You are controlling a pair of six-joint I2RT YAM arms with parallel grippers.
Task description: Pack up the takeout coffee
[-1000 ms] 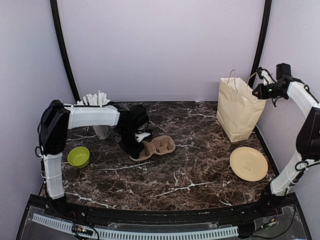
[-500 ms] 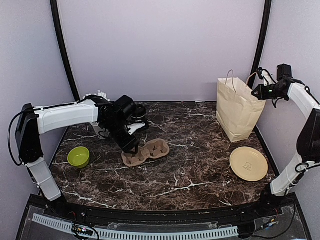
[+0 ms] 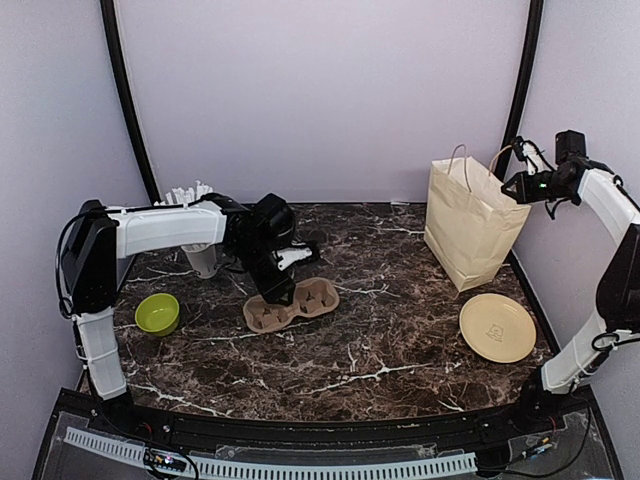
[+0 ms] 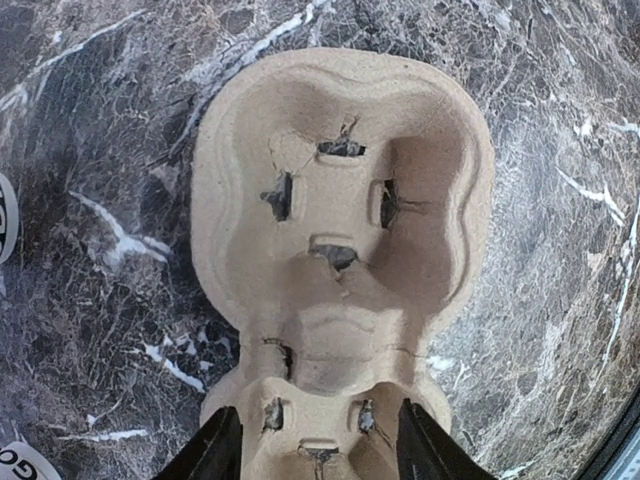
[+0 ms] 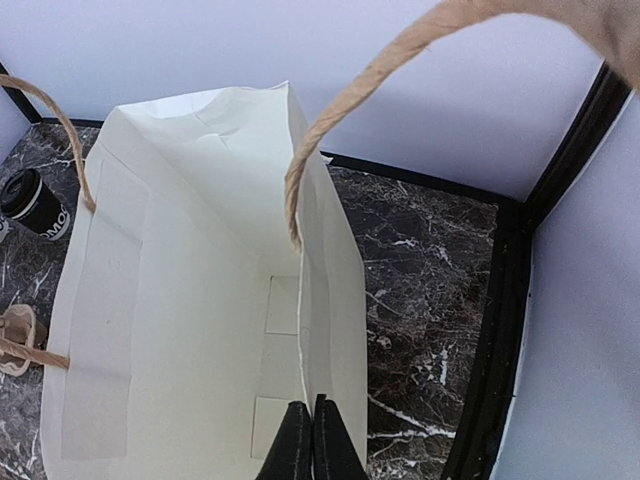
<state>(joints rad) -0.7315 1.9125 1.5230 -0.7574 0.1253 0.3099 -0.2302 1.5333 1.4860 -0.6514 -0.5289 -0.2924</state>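
The takeout coffee (image 5: 34,204), a small cup with a black lid and a dark sleeve, stands on the table to the left of the bag in the right wrist view. My left arm hides it in the top view. A tan pulp cup carrier (image 3: 292,301) lies flat on the marble. My left gripper (image 4: 318,452) is open, one finger on each side of the carrier's near end, with both cup wells empty. The cream paper bag (image 3: 469,222) stands open at the back right. My right gripper (image 5: 309,442) is shut on its upper rim.
A pale cup of white straws (image 3: 200,252) stands at the back left. A lime-green bowl (image 3: 157,313) sits near the left edge. A tan plate (image 3: 497,327) lies in front of the bag. The bag's rope handles (image 5: 330,110) arch over its mouth.
My left gripper has opened over the carrier, which slid a little to the left. The bag's top has leaned slightly left in the right gripper's hold.
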